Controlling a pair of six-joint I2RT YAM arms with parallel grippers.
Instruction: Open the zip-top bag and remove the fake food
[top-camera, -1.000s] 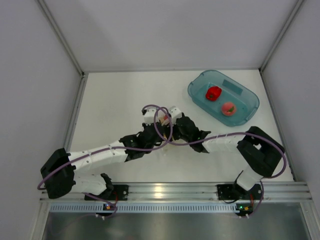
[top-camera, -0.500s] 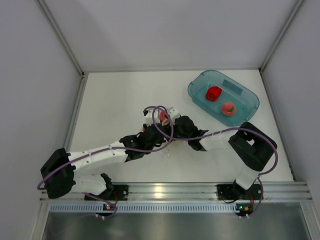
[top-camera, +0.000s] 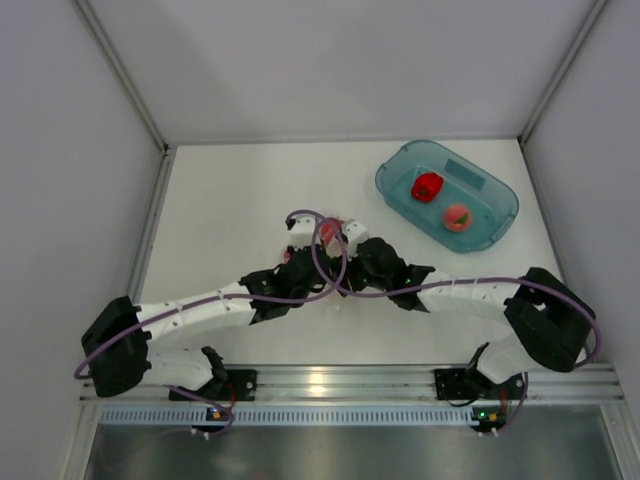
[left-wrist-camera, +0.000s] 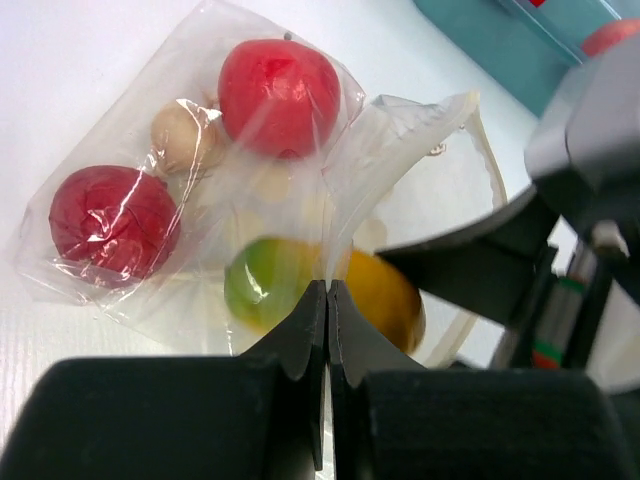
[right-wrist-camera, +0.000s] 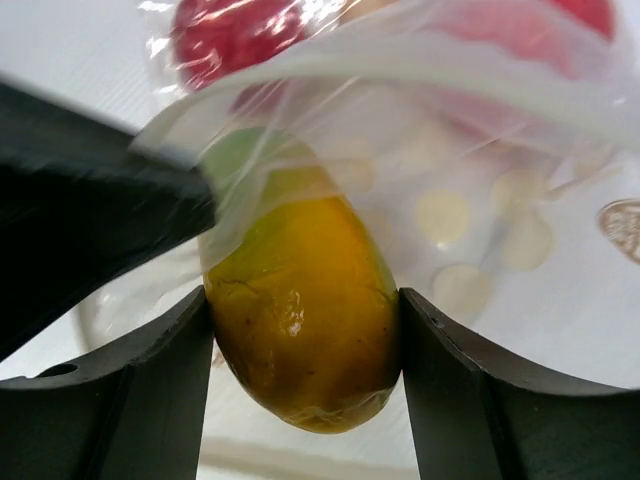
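Pinching a fold of the bag (left-wrist-camera: 400, 150) film, the L gripper (left-wrist-camera: 327, 300) has its fingers clenched tight, no gap btwn them, w/ clear plastic caught at the tips. The bag lies mid-table (top-camera: 230, 200), btwn the two wrists, well apart from the tub (top-camera: 495, 215) at the far R.

The bag mouth is open, its white zip edge lifted in a loop on the side facing the R arm. The R gripper (right-wrist-camera: 303, 300) is at that mouth, grasping the mango (right-wrist-camera: 300, 350): one finger pressed to each flank of it. The mango is yellow w/ a green end; the green end sits under the film, the yellow end shows bare in the R wrist view.

Other food in the bag, deeper in: a red apple (left-wrist-camera: 278, 95), a dark red fruit (left-wrist-camera: 112, 212) and a small beige piece (left-wrist-camera: 185, 135) btwn those two. White dots show on the plastic.

In the tub: a red pepper (top-camera: 428, 186) and a peach (top-camera: 457, 216), apart from each other.

From above, both arms reach in from the near edge and meet over the bag, purple cables looping across the wrists, so most of the bag is hidden in that view.
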